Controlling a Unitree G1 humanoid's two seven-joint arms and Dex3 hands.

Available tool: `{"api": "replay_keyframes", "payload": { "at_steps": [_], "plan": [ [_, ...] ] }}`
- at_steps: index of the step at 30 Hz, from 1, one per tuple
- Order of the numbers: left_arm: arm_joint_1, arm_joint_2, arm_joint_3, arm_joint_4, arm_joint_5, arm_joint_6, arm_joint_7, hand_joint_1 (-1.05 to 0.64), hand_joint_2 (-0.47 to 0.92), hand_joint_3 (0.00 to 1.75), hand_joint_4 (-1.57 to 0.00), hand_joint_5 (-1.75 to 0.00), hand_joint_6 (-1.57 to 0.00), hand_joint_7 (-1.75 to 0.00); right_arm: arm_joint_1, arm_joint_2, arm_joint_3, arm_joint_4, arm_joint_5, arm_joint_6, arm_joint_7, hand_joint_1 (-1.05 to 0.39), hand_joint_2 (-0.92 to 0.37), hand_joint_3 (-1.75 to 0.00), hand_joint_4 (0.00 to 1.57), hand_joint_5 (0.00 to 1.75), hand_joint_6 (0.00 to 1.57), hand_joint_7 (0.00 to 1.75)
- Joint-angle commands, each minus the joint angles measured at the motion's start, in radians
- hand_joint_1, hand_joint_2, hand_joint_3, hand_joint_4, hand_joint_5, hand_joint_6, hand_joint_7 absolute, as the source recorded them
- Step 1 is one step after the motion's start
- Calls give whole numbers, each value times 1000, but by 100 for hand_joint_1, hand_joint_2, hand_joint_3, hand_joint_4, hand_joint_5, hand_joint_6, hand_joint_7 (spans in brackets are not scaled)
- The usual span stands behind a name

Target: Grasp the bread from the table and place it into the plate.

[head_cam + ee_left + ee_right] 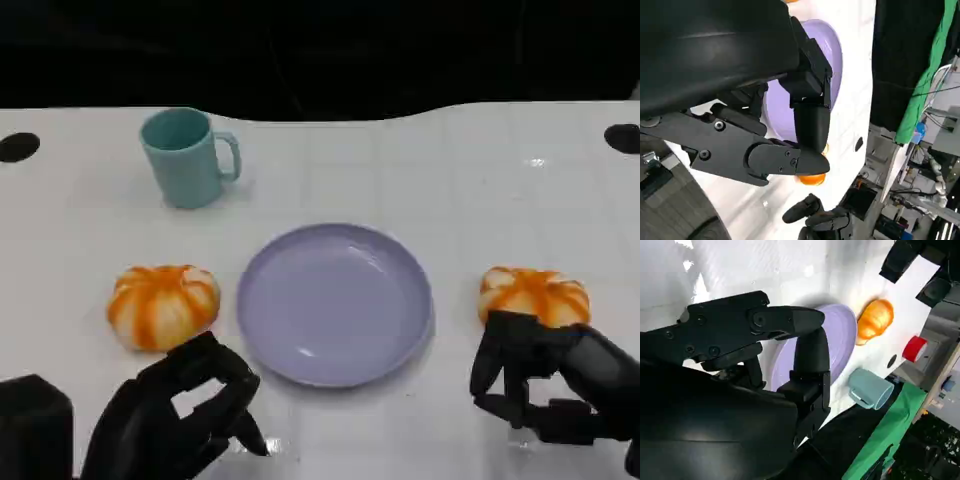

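Two round orange-and-white breads lie on the white table, one on each side of the purple plate [300, 262]: the left bread [162, 304] and the right bread [536, 294]. My left hand [186, 410] hovers just in front of the left bread, fingers nearly closed and holding nothing. My right hand [552, 386] sits just in front of the right bread, its fingers bent down and empty, their tips close to the bread's near edge. The left wrist view shows the plate [833, 55] and a sliver of the right bread [812, 179] past my fingers. In the right wrist view the left bread [875, 320] lies beyond the plate [842, 340].
A teal mug [188, 156] stands upright behind the plate on the left, handle to the right; it also shows in the right wrist view [870, 388]. Dark holes [18, 146] mark the table's far corners. The table's far edge meets a dark background.
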Motion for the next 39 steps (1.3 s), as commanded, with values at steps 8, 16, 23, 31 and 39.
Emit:
{"api": "replay_keyframes", "payload": {
  "at_steps": [8, 16, 23, 31, 39],
  "plan": [
    [-5, 6, 15, -1, -3, -1, 9, -53, 92, 31, -71, -175, -70, -146, -7, -6, -6, 5, -6, -14, -3, -38, -92, -28, 68, 175, 47, 167],
    [-8, 11, 14, 0, 0, -7, 2, -52, 92, 33, -71, -175, -69, -147, -7, -4, -6, 1, -3, -5, -2, -38, -92, -27, 68, 175, 49, 165],
    [-7, 9, 15, 3, -4, -5, 2, -53, 92, 32, -72, -175, -69, -147, -7, -6, -6, 1, -7, -10, -4, -38, -92, -27, 68, 175, 49, 164],
    [-9, 9, 14, 8, 1, -12, 2, -53, 92, 32, -72, -175, -70, -147, -7, -1, -9, 6, 5, -15, -1, -38, -92, -27, 68, 175, 49, 163],
    [-11, 9, 15, 12, -2, -15, 0, -53, 92, 33, -71, -175, -70, -146, -1, 4, -25, -16, -52, -86, -73, -41, -92, -23, 60, 162, 54, 114]
  ]
}}
